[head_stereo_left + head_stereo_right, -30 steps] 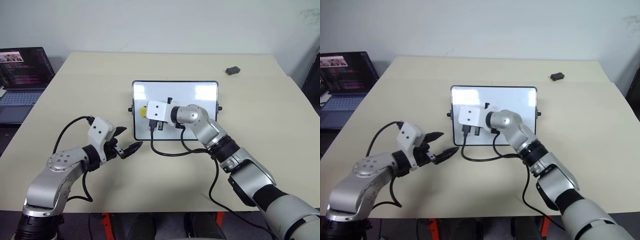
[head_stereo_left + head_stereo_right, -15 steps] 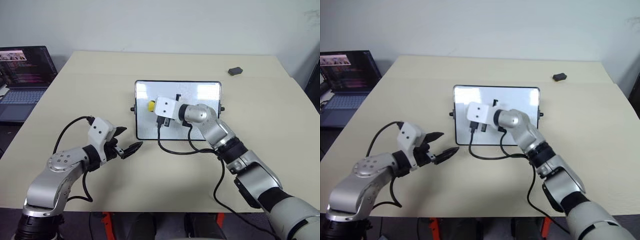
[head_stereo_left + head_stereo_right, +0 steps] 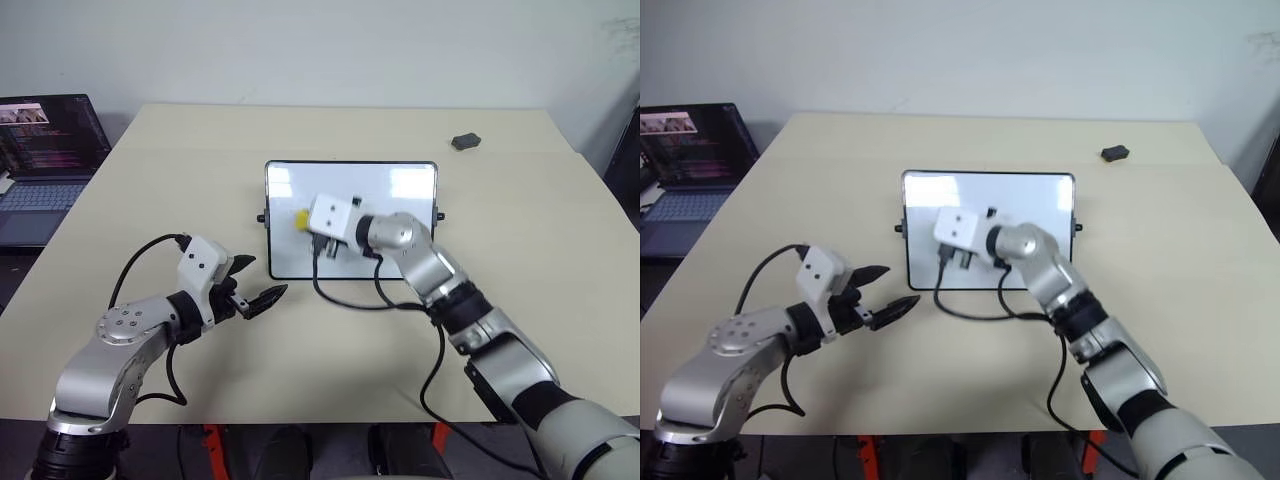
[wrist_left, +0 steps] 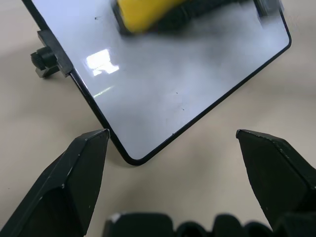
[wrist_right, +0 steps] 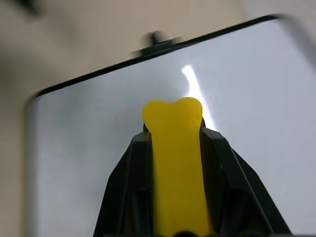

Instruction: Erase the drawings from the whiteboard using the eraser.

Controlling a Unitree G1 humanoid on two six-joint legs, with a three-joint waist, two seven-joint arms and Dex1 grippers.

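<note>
The whiteboard (image 3: 400, 215) lies flat in the middle of the table, with a thin black frame and small side knobs. My right gripper (image 3: 305, 218) reaches over its left half and is shut on the yellow eraser (image 5: 175, 163), which pokes out between the two black fingers (image 5: 126, 173) just above the glossy surface. The eraser also appears as a yellow spot (image 3: 300, 217) and in the left wrist view (image 4: 143, 12). The drawings are hidden; the bare parts of the board look plain white. My left gripper (image 3: 264, 277) is open, level with the board's near left corner (image 4: 131, 159) and apart from it.
An open laptop (image 3: 45, 150) stands at the table's far left edge. A small dark grey lump (image 3: 465, 141) lies at the far right. A black cable (image 3: 345, 300) from my right wrist loops onto the table in front of the board.
My right gripper has carried the eraser a little to the right and toward the board's far edge. The left arm has kept still.
</note>
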